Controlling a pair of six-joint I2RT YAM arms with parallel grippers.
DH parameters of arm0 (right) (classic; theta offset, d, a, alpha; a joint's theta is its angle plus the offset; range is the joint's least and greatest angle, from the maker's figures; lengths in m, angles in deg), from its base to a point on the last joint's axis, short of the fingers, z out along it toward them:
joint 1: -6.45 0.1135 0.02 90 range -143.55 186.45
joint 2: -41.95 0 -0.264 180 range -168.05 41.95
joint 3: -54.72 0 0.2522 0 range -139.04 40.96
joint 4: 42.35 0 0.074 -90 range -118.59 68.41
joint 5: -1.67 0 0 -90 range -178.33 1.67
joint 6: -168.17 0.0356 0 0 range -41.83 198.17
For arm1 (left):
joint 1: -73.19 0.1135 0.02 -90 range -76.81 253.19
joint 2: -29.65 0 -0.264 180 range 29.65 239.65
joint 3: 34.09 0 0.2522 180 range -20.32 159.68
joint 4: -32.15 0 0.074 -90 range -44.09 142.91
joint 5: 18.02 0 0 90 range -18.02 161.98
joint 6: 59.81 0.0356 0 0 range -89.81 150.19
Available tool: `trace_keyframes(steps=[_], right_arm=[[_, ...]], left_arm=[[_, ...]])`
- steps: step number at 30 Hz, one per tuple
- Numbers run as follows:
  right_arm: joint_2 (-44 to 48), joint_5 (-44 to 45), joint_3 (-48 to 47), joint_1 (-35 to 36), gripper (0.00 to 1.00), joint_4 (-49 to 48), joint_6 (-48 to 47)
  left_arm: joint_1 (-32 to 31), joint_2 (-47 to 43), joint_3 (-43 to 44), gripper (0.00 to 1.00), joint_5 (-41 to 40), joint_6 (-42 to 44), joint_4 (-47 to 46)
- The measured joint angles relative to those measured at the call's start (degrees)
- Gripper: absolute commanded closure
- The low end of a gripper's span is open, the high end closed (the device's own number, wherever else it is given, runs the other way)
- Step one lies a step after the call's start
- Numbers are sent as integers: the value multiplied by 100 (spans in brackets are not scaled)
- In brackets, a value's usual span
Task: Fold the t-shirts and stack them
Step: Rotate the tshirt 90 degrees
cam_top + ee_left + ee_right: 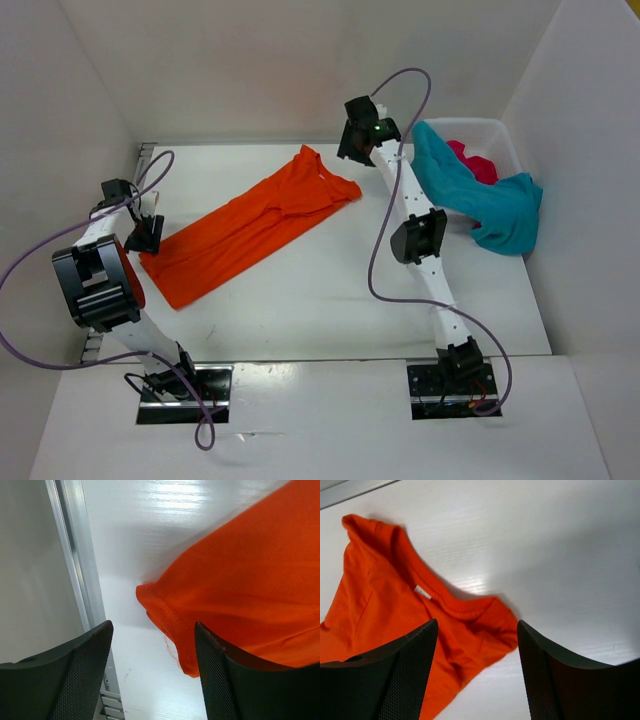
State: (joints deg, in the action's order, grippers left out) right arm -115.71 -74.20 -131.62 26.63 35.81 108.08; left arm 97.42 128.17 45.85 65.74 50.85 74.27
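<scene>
The orange t-shirt [250,230] lies spread in a long diagonal band on the table, hem at the lower left and collar at the upper right. My left gripper [146,234] hovers open at the hem corner [172,630], which sits loose between the fingers close to the right one [240,685]. My right gripper [477,675] stands open above the collar end [465,610], holding nothing; in the top view this gripper [353,141] is just beyond the collar. The teal t-shirt [490,205] hangs over the basket's front rim. The pink-red t-shirt [476,160] lies inside the basket.
A white basket [503,133] stands in the back right corner against the white walls. A metal rail [80,565] runs along the table's left edge, close to my left gripper. Purple cables loop from both arms.
</scene>
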Motion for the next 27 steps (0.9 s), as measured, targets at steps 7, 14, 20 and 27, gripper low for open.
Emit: trace_keyframes(steps=[7, 14, 20, 27], right_arm=[[894, 90, 1298, 229, 30, 354, -24], [3185, -433, 6404, 352, 29, -1154, -24], [4280, -1014, 7890, 28, 29, -2507, 114], [2990, -1427, 6808, -28, 31, -3560, 341]], left_arm=[[0, 0, 2, 26, 15, 4, -59], [0, 0, -33, 25, 31, -11, -195], [0, 20, -87, 25, 83, -48, -240], [0, 170, -87, 25, 98, -162, -267]])
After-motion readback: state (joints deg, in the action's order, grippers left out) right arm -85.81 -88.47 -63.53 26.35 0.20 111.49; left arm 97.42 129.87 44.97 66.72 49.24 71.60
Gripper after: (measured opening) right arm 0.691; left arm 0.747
